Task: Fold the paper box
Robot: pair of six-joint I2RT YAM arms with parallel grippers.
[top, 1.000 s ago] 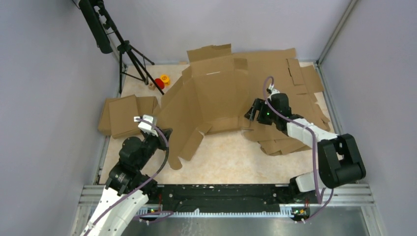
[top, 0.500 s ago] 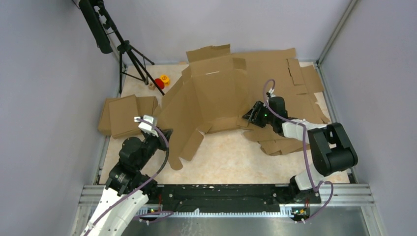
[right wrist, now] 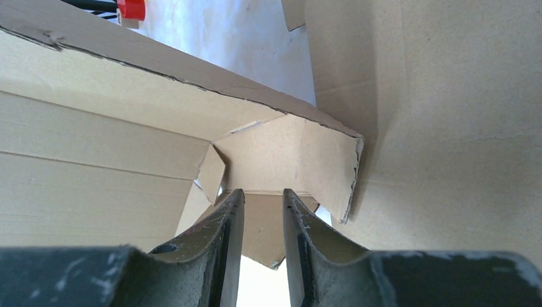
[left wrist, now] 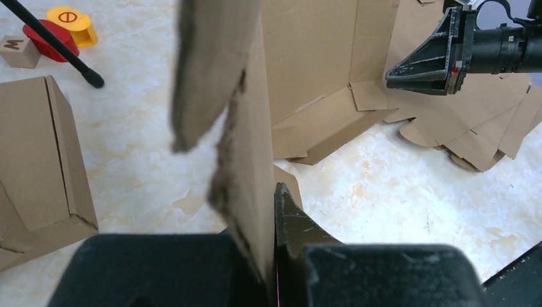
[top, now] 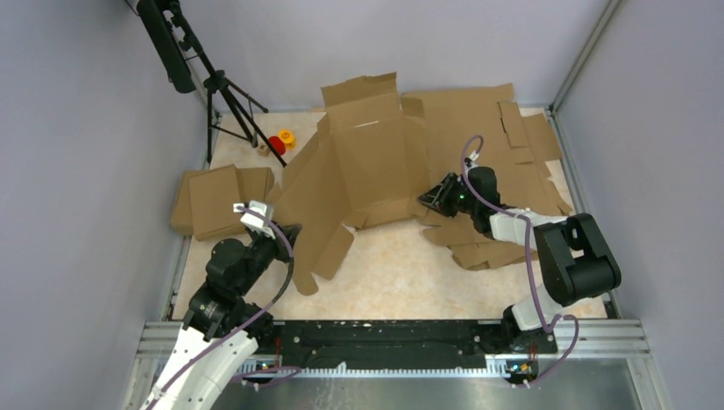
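The paper box [top: 367,166] is a large brown creased sheet, half raised in the middle of the table with its back flap standing up. My left gripper [top: 286,237] is shut on the box's left flap, which stands edge-on between my fingers in the left wrist view [left wrist: 249,147]. My right gripper [top: 427,198] is at the box's near right corner, its jaws a narrow gap apart with nothing between them. In the right wrist view a small corner flap [right wrist: 287,153] lies just beyond the fingertips [right wrist: 231,211], under a raised wall of the box [right wrist: 96,147].
A pile of like slotted cardboard sheets [top: 504,145] lies under and behind the right arm. Smaller folded cardboard pieces [top: 213,201] lie at the left. A black tripod [top: 218,85] and red and yellow toys [top: 280,141] stand at the back left.
My right gripper has moved left and closer to the box's near right corner. The box's right side and back flap have risen and shifted slightly left. The left arm has not moved.
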